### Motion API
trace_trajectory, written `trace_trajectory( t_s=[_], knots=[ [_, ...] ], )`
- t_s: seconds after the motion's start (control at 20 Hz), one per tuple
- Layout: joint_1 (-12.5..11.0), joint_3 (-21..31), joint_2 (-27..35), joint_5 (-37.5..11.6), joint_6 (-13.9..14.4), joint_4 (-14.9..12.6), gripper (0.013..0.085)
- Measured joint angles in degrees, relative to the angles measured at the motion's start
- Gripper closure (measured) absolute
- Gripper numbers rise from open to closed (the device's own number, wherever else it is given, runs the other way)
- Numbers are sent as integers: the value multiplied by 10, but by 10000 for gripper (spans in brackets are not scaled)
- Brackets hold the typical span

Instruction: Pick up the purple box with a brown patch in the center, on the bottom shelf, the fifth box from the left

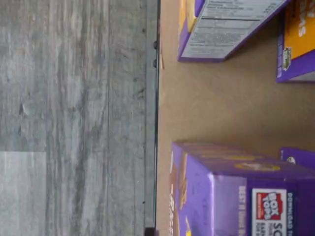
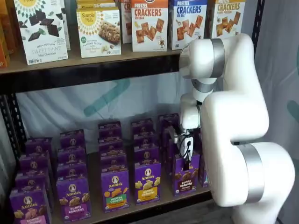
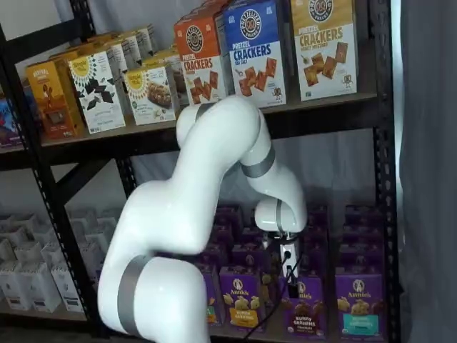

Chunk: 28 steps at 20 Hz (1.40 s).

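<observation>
And here's the target, the small upright purple cardboard carton with dark brown bunny crackers pictured at its centre, standing at the front edge of the pale wooden bottom shelf with the black metal front rail, right beside the purple carton with yellow crackers and a yellow band. It looks light and hollow, a thin paperboard box that should stay stiff along its edges but dent if squeezed hard across the broad faces, and the printed skin may be a touch slick. Best bet, I'd say, is pinching the two narrow sides near the top. The white-bodied, black-fingered end effector hangs directly over it; the fingers show too dimly, so I cannot tell whether they're parted or clamped
</observation>
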Motion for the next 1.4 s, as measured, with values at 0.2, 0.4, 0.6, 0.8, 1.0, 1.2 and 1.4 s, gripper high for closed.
trace_trajectory(
  t_s=[0.2,0.4,0.6,0.8,1.0,1.2,1.4],
  knots=[
    [0,1,2,-9,-6,7,330],
    [0,2,2,-10,-4,3,370],
    [0,4,1,-17,-10,11,450],
    [1,7,0,-21,-16,18,450],
    [1,10,-1,-21,-13,15,530],
    [2,12,-2,-22,-9,11,610],
    [2,14,-3,-21,-9,12,610]
  ],
)
